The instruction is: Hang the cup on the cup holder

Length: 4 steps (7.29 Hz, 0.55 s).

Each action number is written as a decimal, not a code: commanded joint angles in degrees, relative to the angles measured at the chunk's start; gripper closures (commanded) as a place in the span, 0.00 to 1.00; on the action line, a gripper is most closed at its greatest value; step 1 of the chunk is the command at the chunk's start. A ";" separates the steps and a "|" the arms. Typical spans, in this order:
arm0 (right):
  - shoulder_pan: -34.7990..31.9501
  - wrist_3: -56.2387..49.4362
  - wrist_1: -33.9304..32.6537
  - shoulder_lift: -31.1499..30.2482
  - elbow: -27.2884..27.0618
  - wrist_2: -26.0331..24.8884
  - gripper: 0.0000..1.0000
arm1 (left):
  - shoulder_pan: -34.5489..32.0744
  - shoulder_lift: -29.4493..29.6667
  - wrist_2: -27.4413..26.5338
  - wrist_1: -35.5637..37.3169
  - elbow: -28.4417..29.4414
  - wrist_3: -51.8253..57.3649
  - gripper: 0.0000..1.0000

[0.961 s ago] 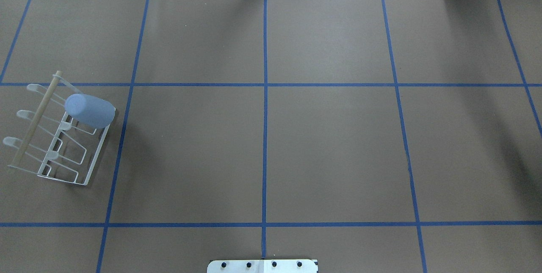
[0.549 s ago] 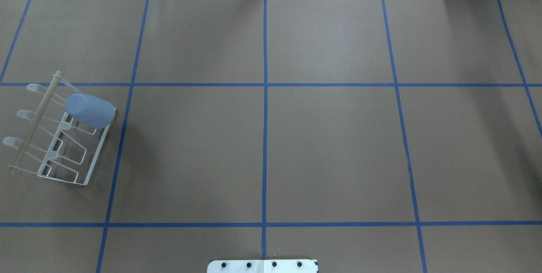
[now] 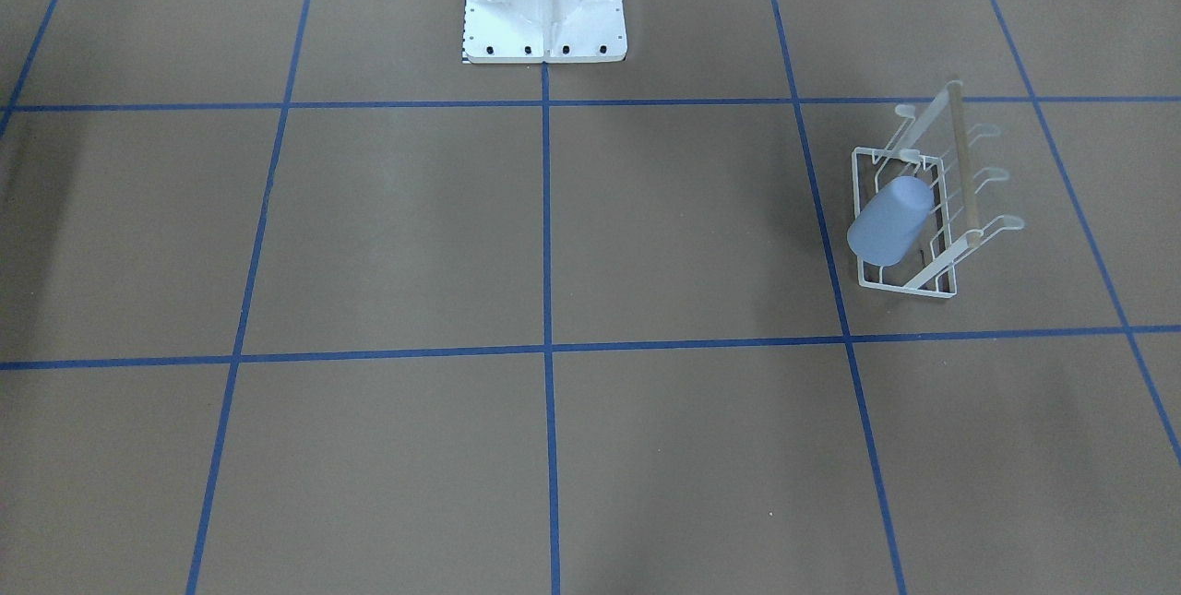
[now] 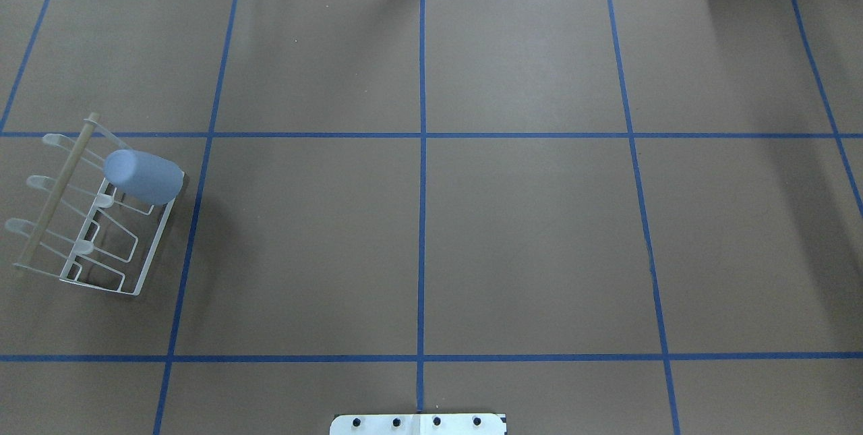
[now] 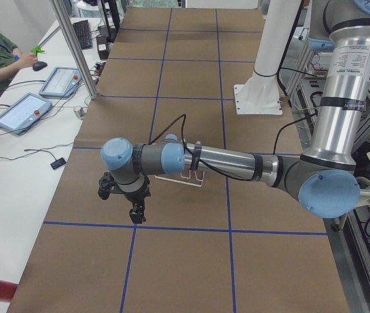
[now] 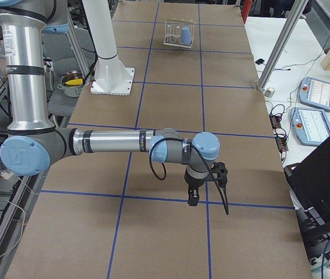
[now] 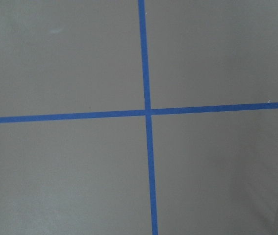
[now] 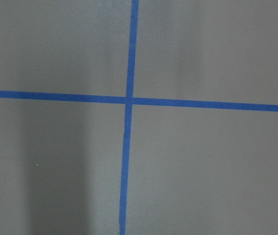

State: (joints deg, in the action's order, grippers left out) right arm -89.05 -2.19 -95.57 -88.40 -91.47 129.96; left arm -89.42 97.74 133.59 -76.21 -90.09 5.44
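The cup (image 4: 143, 177) sits tilted on a prong of the cup holder (image 4: 54, 195); both jaws' state cannot be told.

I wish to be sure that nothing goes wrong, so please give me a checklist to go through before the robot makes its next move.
1. The cup sits on the cup holder: ok, it leans over an end prong.
2. The cup holder stands on its base: ok.
3. The left gripper is clear of the cup holder: ok, the overhead view shows nothing over it.
4. The right gripper is clear: ok, far from it.
5. Jaws open or shut: cannot tell from the side views.
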 commanded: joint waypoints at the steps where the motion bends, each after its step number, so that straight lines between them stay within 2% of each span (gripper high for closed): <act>1: -0.43 -0.09 -0.14 -0.19 0.06 0.03 0.00 | -0.05 -0.97 0.00 -0.17 0.35 -0.17 0.01; 4: -1.39 -0.09 -0.32 -0.20 -0.03 0.20 0.00 | -0.05 -3.52 0.00 -3.69 0.27 -0.17 0.01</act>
State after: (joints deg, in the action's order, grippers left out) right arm -90.13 -2.28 -95.84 -88.63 -91.48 130.12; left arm -89.47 94.92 133.59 -79.00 -89.82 5.24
